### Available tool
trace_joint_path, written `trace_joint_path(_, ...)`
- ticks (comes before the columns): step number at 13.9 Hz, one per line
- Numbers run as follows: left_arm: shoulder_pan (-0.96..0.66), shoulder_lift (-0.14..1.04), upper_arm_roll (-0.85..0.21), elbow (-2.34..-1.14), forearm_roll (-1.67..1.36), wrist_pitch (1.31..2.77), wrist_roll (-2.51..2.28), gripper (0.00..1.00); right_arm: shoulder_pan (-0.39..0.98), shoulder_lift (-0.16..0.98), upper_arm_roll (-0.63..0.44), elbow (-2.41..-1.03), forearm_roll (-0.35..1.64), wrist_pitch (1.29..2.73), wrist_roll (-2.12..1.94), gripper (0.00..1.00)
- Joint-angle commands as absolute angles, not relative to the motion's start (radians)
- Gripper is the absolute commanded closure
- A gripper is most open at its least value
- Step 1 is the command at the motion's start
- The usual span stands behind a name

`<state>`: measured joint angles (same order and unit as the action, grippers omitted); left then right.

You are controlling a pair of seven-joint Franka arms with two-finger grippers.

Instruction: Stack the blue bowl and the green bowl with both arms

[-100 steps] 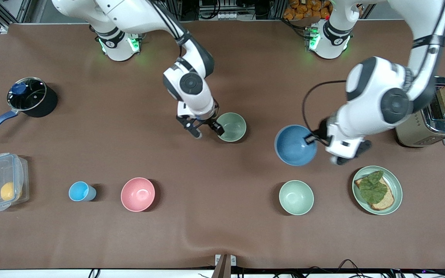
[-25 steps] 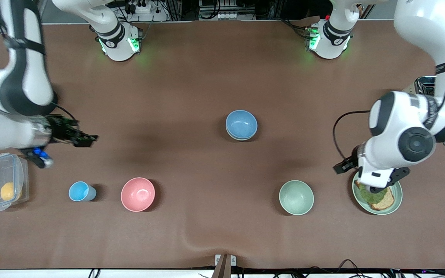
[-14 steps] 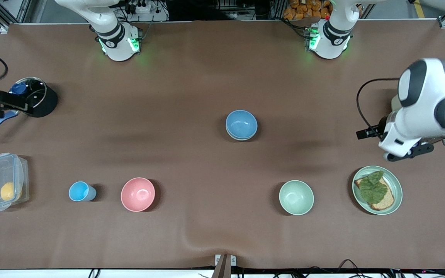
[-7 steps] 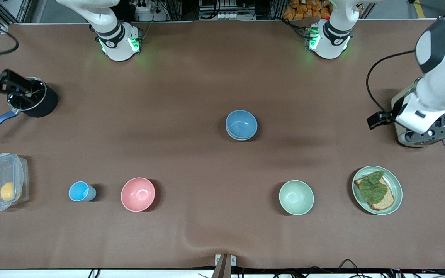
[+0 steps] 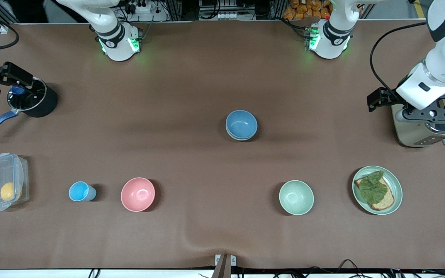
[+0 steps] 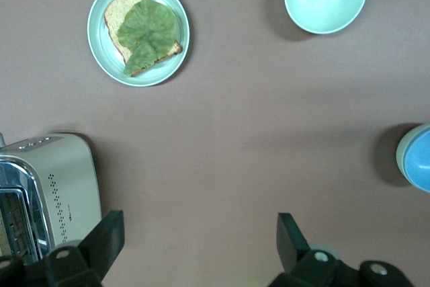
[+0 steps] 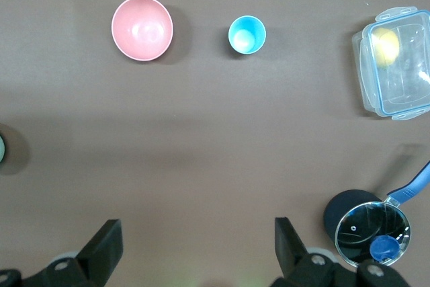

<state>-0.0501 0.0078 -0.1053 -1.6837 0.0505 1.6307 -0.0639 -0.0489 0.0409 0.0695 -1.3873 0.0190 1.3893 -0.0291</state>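
Note:
The blue bowl [image 5: 241,123] sits nested inside the pale green bowl [image 5: 240,138] at mid-table; only the green bowl's rim shows under it. The stack also shows at the edge of the left wrist view, blue bowl [image 6: 421,160] in green rim [image 6: 400,159]. My left gripper [image 5: 431,114] hangs high over the toaster at the left arm's end, open and empty [image 6: 199,233]. My right gripper [image 5: 2,79] hangs high over the pot at the right arm's end, open and empty [image 7: 198,236]. Both are well away from the stack.
Nearer the front camera stand a mint green bowl [image 5: 296,197], a green plate [image 5: 397,184] with toast and leaf, a pink bowl [image 5: 138,194], a light-blue cup [image 5: 79,191] and a clear box [image 5: 2,170] holding a lemon. A toaster [image 5: 411,133] and a lidded pot [image 5: 43,103] stand at the ends.
Earlier my left gripper held the blue bowl; it now rests in the green one. Since then both arms have risen and drawn back toward the table's ends.

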Motion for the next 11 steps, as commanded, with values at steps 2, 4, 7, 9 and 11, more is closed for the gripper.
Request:
trace_joint_path(2, -0.043, 0.050, -0.092, -1.564, 0.014, 1.484, -0.029, 0.00, -0.072, 0.025, 0.077, -1.397, 0.005, 1.381, -0.057, 0.00)
trace_joint_path(4, -0.040, 0.046, -0.092, -1.542, 0.005, 1.457, -0.031, 0.00, -0.071, 0.026, 0.077, -1.396, 0.005, 1.377, -0.055, 0.00)
trace_joint_path(7, -0.041, 0.046, -0.092, -1.537, 0.009, 1.457, -0.043, 0.00, -0.067, 0.026, 0.080, -1.396, 0.005, 1.381, -0.054, 0.00)
trace_joint_path(9, -0.041, 0.046, -0.092, -1.537, 0.015, 1.457, -0.043, 0.00, -0.071, 0.028, 0.080, -1.397, 0.005, 1.381, -0.054, 0.00)
trace_joint_path(11, -0.041, 0.046, -0.094, -1.537, 0.017, 1.457, -0.044, 0.00, -0.072, 0.029, 0.077, -1.399, 0.005, 1.382, -0.054, 0.00)
